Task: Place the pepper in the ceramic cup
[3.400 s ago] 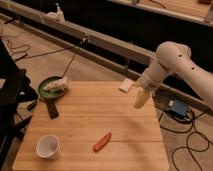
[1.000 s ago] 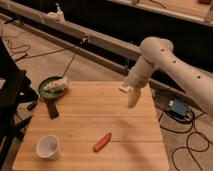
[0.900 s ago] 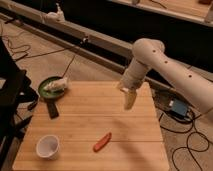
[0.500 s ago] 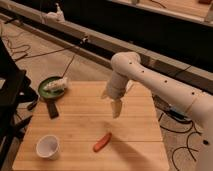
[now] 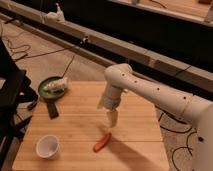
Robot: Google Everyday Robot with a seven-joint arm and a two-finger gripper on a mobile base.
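A slim red-orange pepper [image 5: 102,142] lies on the wooden table [image 5: 75,127], near its front edge and right of centre. The white ceramic cup [image 5: 47,146] stands upright at the table's front left, apart from the pepper. My white arm reaches in from the right, and the gripper [image 5: 111,119] hangs pointing down above and slightly right of the pepper, with a wide gap between them. Nothing is held in it.
A green pan [image 5: 52,88] with a black handle and something white in it sits at the table's back left corner. A dark chair stands to the left, cables cross the floor, and a long ledge runs behind the table.
The arm has swung left and down across the table, bringing the gripper from above the back right edge to above the pepper. Pepper, cup and pan have not moved.
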